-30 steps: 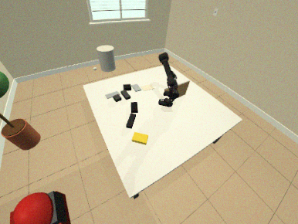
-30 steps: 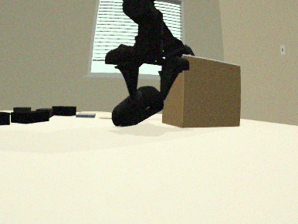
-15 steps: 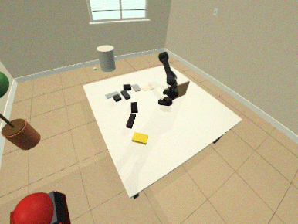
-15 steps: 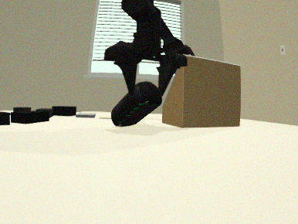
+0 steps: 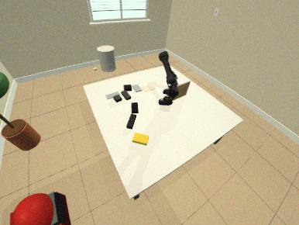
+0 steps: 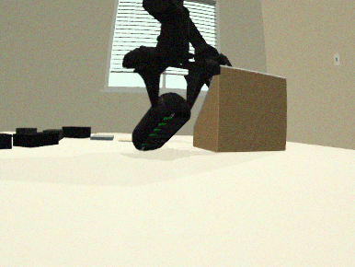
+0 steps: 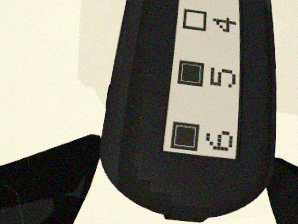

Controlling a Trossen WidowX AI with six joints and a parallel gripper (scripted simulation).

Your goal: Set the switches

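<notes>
The dark grey controller unit (image 5: 166, 102) (image 6: 161, 121) (image 7: 145, 100) is tilted, its lower end at or just above the bench. My gripper (image 6: 172, 105) (image 7: 188, 155) is shut on it, one finger at each long side near one end. Its underside faces the wrist camera. The label (image 7: 200, 104) shows square 4 empty and squares 5 and 6 filled; squares 1 to 3 are outside the wrist view. Several green switch ends (image 6: 158, 125) show on the slanted face toward the exterior camera; their individual settings are too small to tell.
A brown box (image 5: 183, 91) (image 6: 250, 110) stands close beside the gripper. Dark modules (image 5: 135, 108) (image 6: 36, 139), a grey plate (image 5: 112, 95) and a pale beige plate (image 5: 148, 88) lie on the bench. A yellow block (image 5: 140, 138) lies farther off, toward the top camera.
</notes>
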